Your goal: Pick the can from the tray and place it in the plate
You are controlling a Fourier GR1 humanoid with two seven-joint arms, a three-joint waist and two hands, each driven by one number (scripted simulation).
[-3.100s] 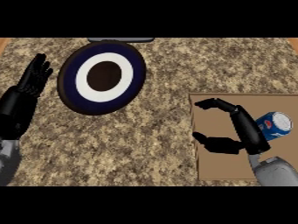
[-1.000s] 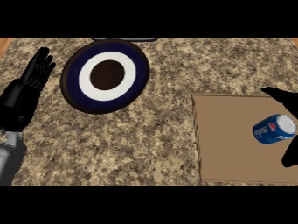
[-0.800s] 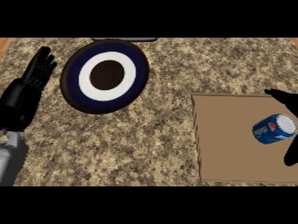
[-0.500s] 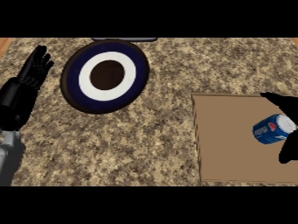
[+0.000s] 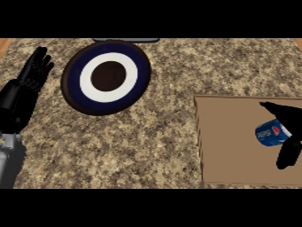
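Can (image 5: 271, 133) stood upright at the right of the brown tray (image 5: 231, 142), a blue one with a red and white label, still where the job began. The right hand (image 5: 296, 125) had come in from the near right edge and sat against the can's right side, one black finger arching over the far side and the thumb hanging down at the near side, so the can stood between them. I could not tell whether the fingers had closed on it or only bracketed it; nothing showed the can lifted off the tray. That spread made sense for a can standing up: the hand spanned its width to grip it round the sides.

Well to the left and farther off, the plate (image 5: 107, 77) rested on the speckled worktop (image 5: 146, 137), dark blue rim, white ring and brown centre, with nothing in it. I judged the carry would run leftward across the worktop.

At the left edge the left hand (image 5: 22, 95) stood open, fingers straight and pointing away, resting out of the way.
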